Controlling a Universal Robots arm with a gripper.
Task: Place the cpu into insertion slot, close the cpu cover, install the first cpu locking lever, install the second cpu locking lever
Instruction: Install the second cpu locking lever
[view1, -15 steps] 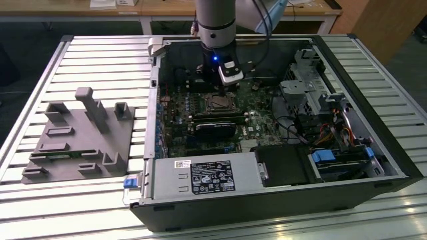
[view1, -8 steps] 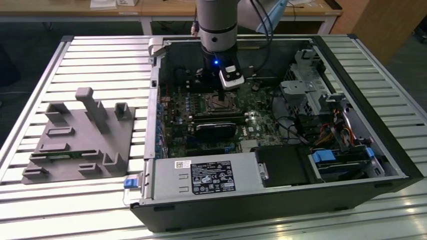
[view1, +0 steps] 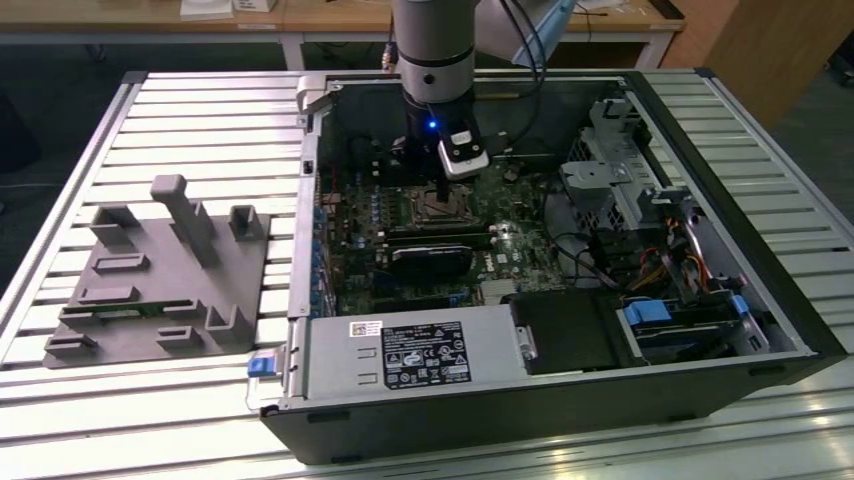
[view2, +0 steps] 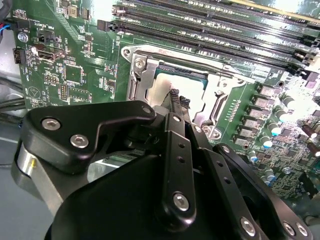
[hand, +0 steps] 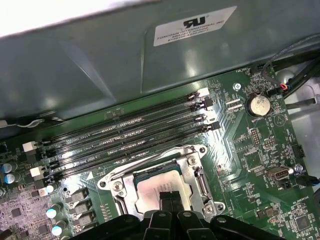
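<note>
The cpu (hand: 149, 186) lies flat in the insertion slot (view1: 441, 208) on the green board inside the open computer case, and its pale face (view2: 161, 91) is visible in both wrist views. The silvery cpu cover (hand: 199, 176) lies down around it, the chip showing through its window (view2: 220, 100). A thin metal lever rod (view2: 200, 65) runs along the socket edge beside the memory slots. My gripper (view2: 178, 99) hangs straight over the socket (view1: 442, 190), its fingers (hand: 167, 199) shut together with nothing between them, their tips at the chip's face.
Long black memory slots (hand: 125, 135) lie just beyond the socket. A black card (view1: 430, 255) sits nearer the power supply (view1: 414, 355). Drive bays and cables (view1: 627, 190) fill the exterior view's right. A grey fixture block (view1: 160, 270) stands outside the case on the left.
</note>
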